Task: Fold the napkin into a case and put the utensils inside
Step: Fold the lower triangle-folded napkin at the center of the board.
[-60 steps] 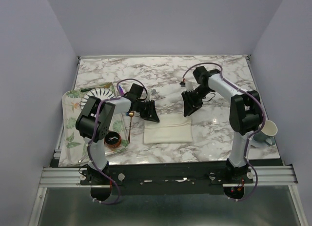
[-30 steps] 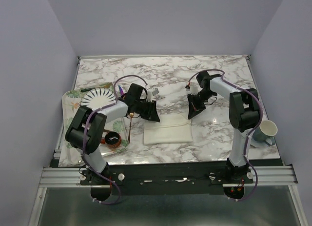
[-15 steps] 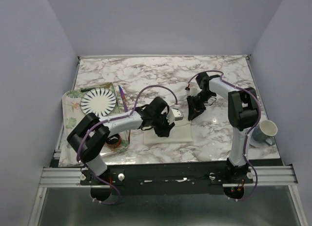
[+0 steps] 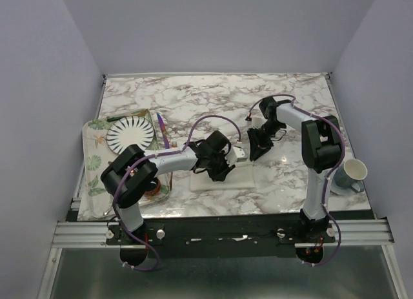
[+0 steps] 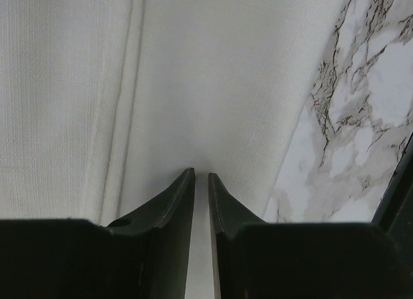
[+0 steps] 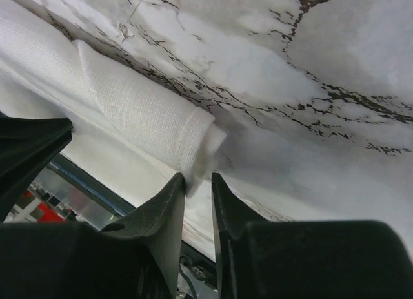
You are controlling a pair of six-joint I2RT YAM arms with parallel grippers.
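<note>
The cream napkin (image 4: 237, 177) lies folded into a long rectangle at the table's front middle. My left gripper (image 4: 221, 171) reaches across and rests its tips on the cloth. In the left wrist view its jaws (image 5: 201, 175) stand a narrow slit apart, with flat napkin (image 5: 193, 86) showing through the gap. My right gripper (image 4: 253, 154) is at the napkin's far right corner. Its jaws (image 6: 198, 176) are slightly parted, and the folded corner (image 6: 145, 115) brushes one finger without being pinched. A purple-blue utensil (image 4: 162, 130) lies on the table just right of the tray.
A leaf-patterned tray (image 4: 90, 163) at the left holds a striped plate (image 4: 131, 134) and a small dark bowl (image 4: 150, 186). A mug (image 4: 352, 174) stands at the right edge. The marble table's rim runs just in front of the napkin.
My left arm turned and shifted a little right over the napkin. The right gripper's jaws drew closer together at the napkin's corner while staying at the far right end.
</note>
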